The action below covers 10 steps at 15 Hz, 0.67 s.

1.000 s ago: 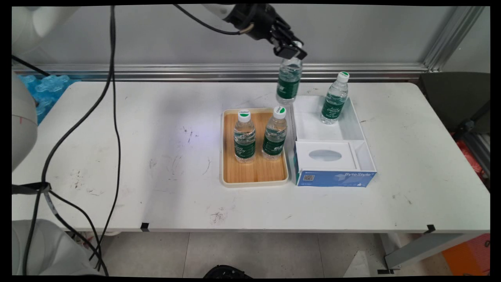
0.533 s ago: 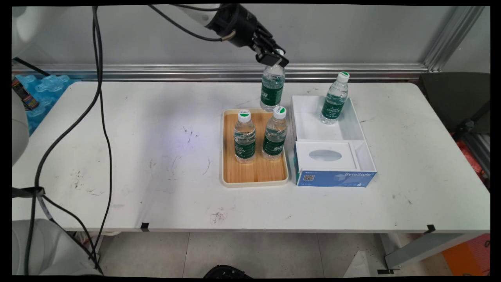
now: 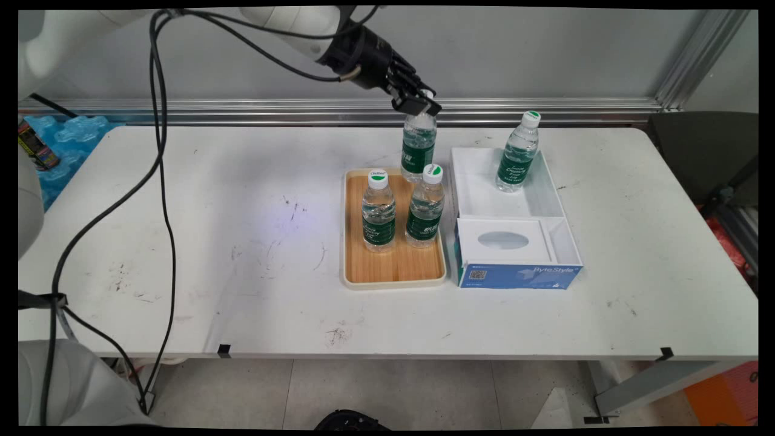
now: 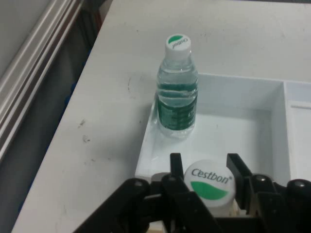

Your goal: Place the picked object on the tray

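Gripping bottle (image 3: 418,148) cap between fingers (image 4: 177,166), gripper (image 3: 416,106) apparently above tray (image 3: 393,275) rear.

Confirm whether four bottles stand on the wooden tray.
No: only two bottles stand on the wooden tray; a third hangs from the tool.

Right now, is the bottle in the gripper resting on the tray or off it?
Cannot tell. The held bottle hangs upright from the gripper over the tray's far edge; its base is hidden.

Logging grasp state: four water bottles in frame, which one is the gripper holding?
The bottle at the wooden tray's far edge, gripped at its cap by the gripper. Two others stand free on the tray, one in the white box.
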Each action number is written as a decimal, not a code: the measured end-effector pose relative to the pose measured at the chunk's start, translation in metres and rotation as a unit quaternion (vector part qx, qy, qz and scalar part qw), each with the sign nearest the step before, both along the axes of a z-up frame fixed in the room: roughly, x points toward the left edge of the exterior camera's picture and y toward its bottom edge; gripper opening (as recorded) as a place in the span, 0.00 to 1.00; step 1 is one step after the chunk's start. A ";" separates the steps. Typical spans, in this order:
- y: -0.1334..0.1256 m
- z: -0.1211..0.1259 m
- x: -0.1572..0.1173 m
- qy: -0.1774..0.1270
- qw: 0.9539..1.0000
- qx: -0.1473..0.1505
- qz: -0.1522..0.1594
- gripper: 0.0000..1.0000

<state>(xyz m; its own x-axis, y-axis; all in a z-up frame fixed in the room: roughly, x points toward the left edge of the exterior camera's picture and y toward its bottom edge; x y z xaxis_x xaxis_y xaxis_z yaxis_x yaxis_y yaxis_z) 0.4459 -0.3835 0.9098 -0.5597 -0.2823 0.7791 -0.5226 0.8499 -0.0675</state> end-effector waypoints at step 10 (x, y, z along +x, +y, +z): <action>-0.008 -0.038 -0.007 -0.010 0.999 -0.016 -0.026 0.00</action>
<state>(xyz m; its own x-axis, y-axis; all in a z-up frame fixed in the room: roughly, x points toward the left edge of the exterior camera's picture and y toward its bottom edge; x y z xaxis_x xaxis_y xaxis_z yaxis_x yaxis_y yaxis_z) 0.4385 -0.3915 0.8716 -0.5888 -0.2280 0.7755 -0.4763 0.8730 -0.1049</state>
